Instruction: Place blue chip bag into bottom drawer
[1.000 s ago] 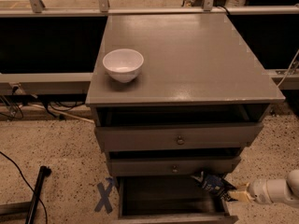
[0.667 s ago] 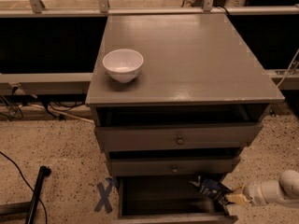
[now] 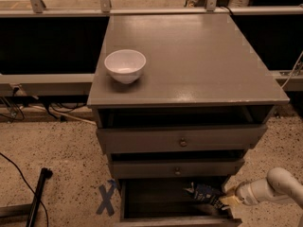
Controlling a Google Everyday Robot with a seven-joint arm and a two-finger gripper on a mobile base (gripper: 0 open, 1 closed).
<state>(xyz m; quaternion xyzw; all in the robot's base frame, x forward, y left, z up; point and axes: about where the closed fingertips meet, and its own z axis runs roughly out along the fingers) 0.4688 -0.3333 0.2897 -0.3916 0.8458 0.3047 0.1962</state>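
Over the one bottom drawer (image 3: pixel 152 198), one claw (image 3: pixel 226 201) clamped around one blue chip bag (image 3: pixel 202 193).

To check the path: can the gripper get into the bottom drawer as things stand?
Probably yes. The bottom drawer stands pulled out, and the gripper at its right side holds the blue chip bag over the dark inside, nothing between.

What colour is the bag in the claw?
Dark blue with white markings; camera view shows the claw holding this chip bag over the bottom drawer.
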